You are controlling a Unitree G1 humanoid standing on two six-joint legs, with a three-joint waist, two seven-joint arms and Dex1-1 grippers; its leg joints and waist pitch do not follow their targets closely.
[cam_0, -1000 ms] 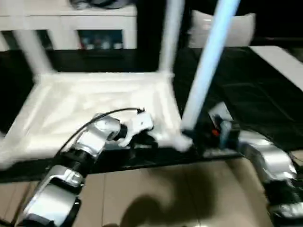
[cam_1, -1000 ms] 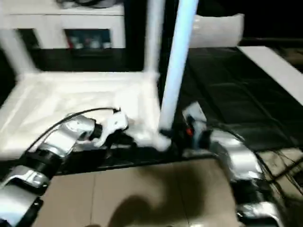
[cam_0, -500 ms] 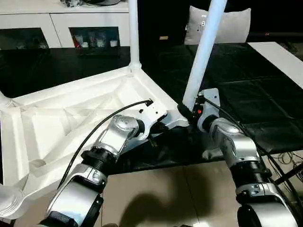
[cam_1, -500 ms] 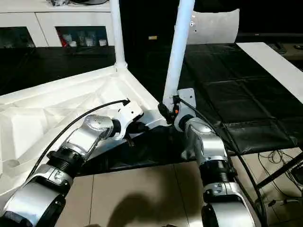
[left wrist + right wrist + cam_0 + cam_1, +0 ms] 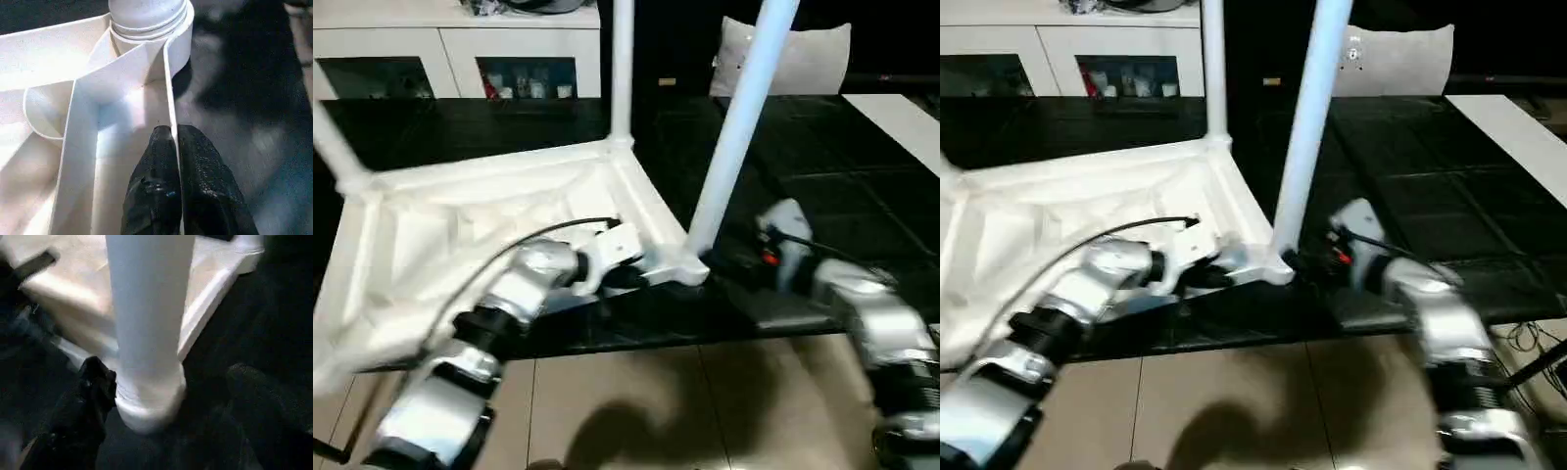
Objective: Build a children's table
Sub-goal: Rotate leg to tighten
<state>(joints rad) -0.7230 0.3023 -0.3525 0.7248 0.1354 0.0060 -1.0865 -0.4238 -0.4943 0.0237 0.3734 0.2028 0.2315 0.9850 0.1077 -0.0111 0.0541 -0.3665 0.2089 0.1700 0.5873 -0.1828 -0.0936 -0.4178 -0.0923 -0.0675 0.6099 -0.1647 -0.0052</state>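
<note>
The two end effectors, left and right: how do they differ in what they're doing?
The left end effector is shut on the thin side wall of the white ribbed plastic tabletop. The right end effector sits open around the base of the near white tube leg, its fingers beside it. Both work at the same near corner.

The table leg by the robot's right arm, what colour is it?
White; the leg shows best in the right wrist view.

A home living room: white glass-door cabinet (image 5: 460,69), grey cushion (image 5: 803,54), tiled floor (image 5: 636,411).
</note>
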